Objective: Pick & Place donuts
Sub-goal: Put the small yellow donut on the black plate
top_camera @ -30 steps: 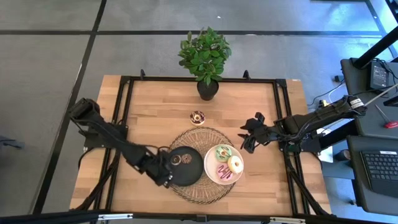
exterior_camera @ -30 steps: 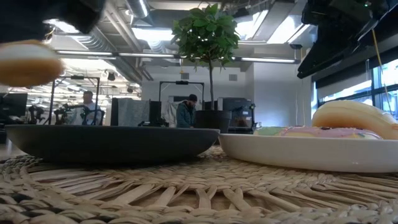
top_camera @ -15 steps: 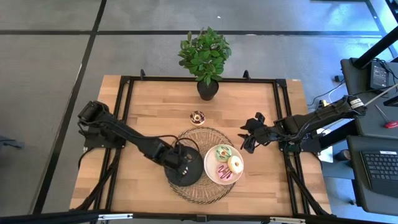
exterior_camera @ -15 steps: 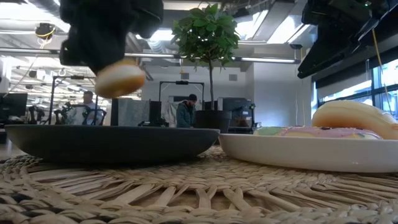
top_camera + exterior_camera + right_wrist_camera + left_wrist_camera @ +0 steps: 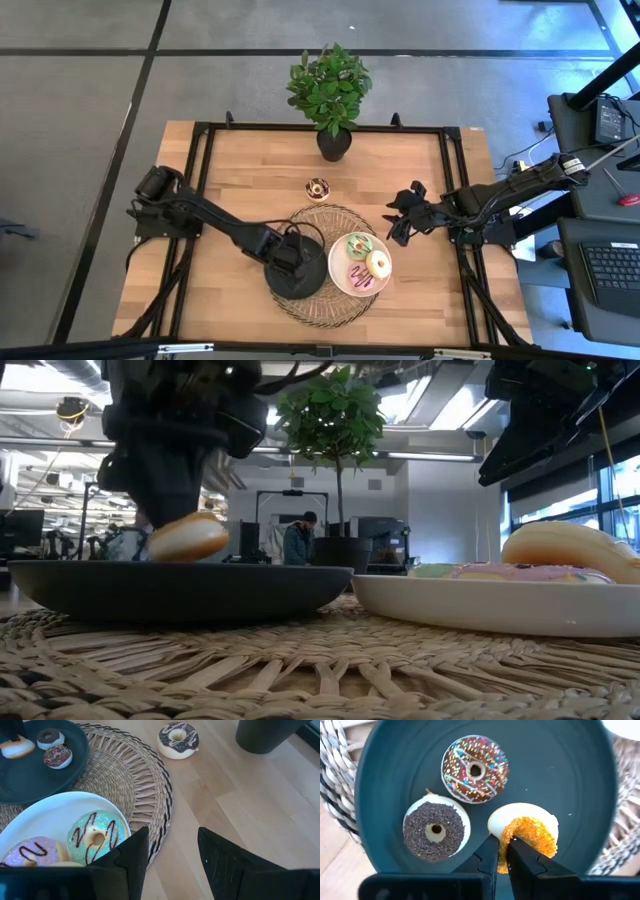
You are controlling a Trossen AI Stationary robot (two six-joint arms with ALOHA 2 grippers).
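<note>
From above, the left gripper [image 5: 287, 256] hangs over the black plate [image 5: 308, 282], which sits on the round woven mat [image 5: 335, 222] beside the white plate [image 5: 340, 283] holding three donuts [image 5: 368, 262]. One chocolate-striped donut [image 5: 318, 188] lies alone on the wooden table [image 5: 250, 175], beyond the mat and near the potted plant [image 5: 331, 92]. The right gripper [image 5: 398, 214] waits off the mat's edge, fingers spread and empty.

At table height, the orange donut [image 5: 187, 538] hangs just above the black plate's rim, held from above; people stand in a bright office behind.

In the left wrist view, the fingers [image 5: 488, 860] are pressed almost together, pinching the orange donut by its sugared ring. Just past the fingertips, two chocolate donuts [image 5: 475, 768] already lie in the plate.

The right wrist view shows the lone donut on bare wood ahead of the spread fingers.

Judging from this, five donuts are plated, one is about to be set down, and one on the table is left.
</note>
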